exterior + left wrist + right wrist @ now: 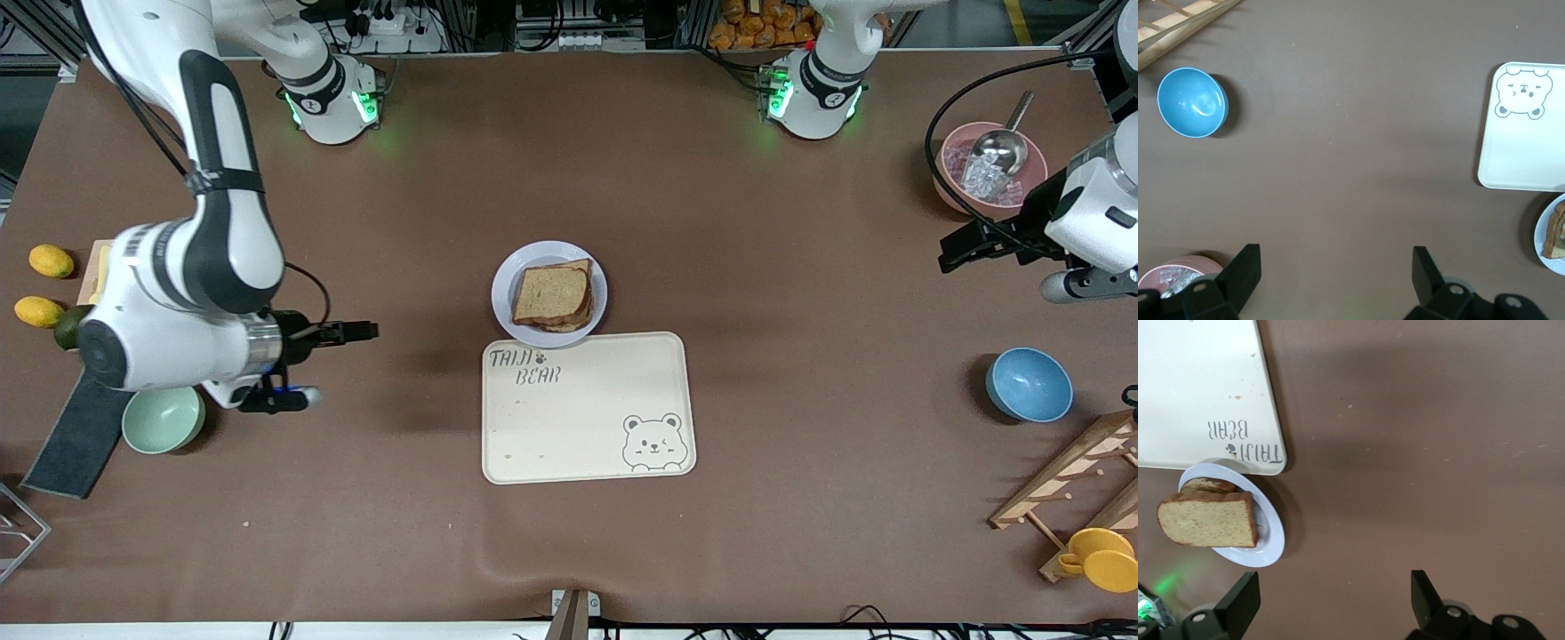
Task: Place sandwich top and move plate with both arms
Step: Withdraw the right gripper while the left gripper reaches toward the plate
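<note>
Hanging over bare brown table toward its own end, the right gripper (364,332) has its black fingers (1238,603) spread wide with nothing between them. Its wrist view looks down on the small round pale lavender-grey plate (1268,543), which carries the sandwich top (1208,519), a tan wholemeal bread slice with a darker brown crust, lying on the stacked layers beneath it. In the front view the plate (507,289) sits near the middle of the table, and the sandwich top (549,294) covers most of it. Just nearer the front camera, touching or almost touching the plate's rim, lies the cream rectangular tray (587,409) printed with a bear drawing and the words "TAIJI BEAR".

The left gripper (949,256) hangs over the table toward the left arm's end, its fingers (1245,270) likewise wide apart and holding nothing. Beside it stands a pink bowl (949,178) holding clear ice-like pieces and a metal scoop (1003,147). A blue bowl (1029,384) rests nearer the front camera, with a wooden rack (1071,484) and a yellow cup (1102,558) nearer still.

At the right arm's end sit a pale green bowl (163,420) and two yellow lemons (51,260).
</note>
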